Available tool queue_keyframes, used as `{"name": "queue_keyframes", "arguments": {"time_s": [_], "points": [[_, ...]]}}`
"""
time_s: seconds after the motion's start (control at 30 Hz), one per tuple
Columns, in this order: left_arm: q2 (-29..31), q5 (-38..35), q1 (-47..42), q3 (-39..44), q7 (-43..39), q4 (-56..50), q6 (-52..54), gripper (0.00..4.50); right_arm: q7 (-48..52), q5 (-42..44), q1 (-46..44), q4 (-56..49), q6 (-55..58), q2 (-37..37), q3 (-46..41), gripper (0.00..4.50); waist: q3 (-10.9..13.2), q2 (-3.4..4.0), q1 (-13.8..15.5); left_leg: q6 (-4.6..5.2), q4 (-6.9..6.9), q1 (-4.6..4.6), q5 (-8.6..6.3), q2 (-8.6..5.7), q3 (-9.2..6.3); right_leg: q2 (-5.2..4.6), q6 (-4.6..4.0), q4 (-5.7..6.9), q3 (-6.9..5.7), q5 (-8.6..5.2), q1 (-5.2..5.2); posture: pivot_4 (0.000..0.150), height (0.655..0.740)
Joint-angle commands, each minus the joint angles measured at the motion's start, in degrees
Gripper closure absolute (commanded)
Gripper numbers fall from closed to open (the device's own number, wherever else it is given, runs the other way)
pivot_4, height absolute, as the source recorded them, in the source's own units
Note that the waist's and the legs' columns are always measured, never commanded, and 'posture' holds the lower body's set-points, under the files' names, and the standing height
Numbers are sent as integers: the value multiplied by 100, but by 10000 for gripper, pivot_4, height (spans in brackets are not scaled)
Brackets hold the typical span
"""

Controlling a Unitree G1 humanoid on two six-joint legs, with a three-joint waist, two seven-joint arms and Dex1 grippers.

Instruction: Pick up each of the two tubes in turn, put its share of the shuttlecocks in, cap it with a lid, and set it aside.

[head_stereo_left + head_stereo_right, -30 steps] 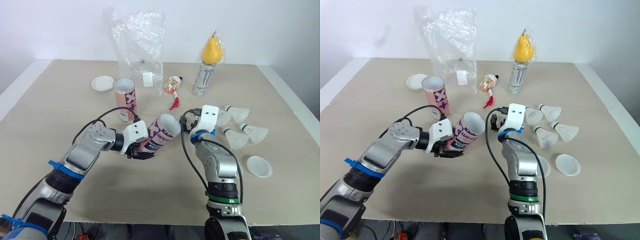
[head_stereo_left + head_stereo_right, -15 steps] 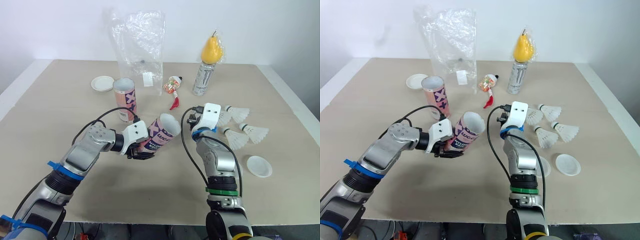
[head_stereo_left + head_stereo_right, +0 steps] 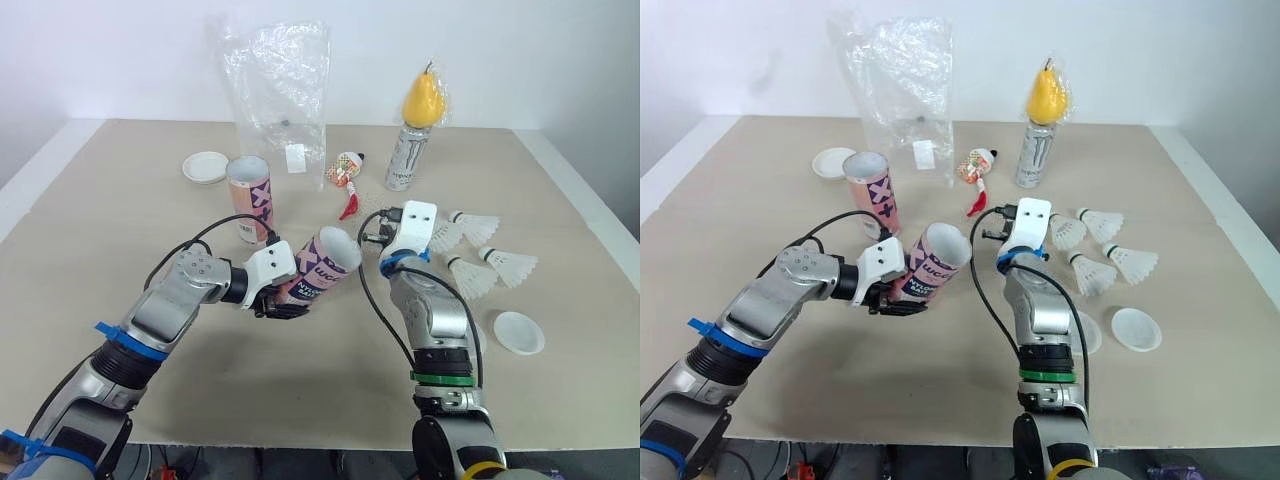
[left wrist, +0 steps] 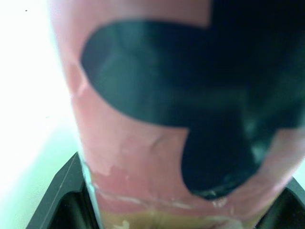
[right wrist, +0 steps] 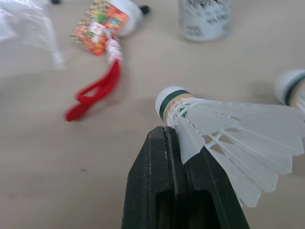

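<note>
Right jaws, clamped on the feather skirt of one shuttlecock (image 5: 224,123), have shifted slightly toward the open mouth of the pink tube (image 3: 322,268), which the left jaws hold tilted, unchanged. Insertion is judged imminent; cork end leads, ahead of the jaws

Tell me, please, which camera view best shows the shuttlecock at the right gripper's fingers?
The right wrist view: the shuttlecock is close, green-banded cork and feathers plain, pinched in the right gripper. The eye views show its feathers beside the wrist; the left wrist view faces the tube.
</note>
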Motion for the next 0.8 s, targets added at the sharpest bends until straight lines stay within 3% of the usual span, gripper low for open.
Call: {"name": "queue_keyframes", "arguments": {"time_s": [0.03,0.2,0.33,0.47,0.8], "points": [[29,96,45,9,96,125,36,15104,1124,160,-170,-1231,-119,-847,300,44502,4,4,4,0,0,0,0,0,0,0,1,-1,0,-1,1,1500,7400],[-37,37,8,36,49,213,2,15104,3679,458,50,-2179,-1183,-3099,424,44502,15,20,27,0,-1,-4,0,-13,0,-10,15,-15,-1,-10,6,1500,7400],[-77,-29,-43,27,-49,314,-43,15104,6164,1360,244,-2520,-2320,-4608,203,44502,19,22,27,3,-6,5,-3,-11,-3,-7,13,-18,-4,-17,15,1500,7400],[-88,-42,-123,-7,-135,402,-71,15104,7078,1601,-51,-2520,-2847,-5061,359,44502,22,21,22,3,-1,10,-3,-12,-2,-8,15,-17,-2,-14,21,1500,7400],[-193,0,-207,-58,-155,460,-135,15104,7643,715,-681,-1571,-3958,-4901,1222,44502,25,18,59,4,10,4,-1,-16,2,-15,17,-18,-1,-9,20,1500,7400]]}}
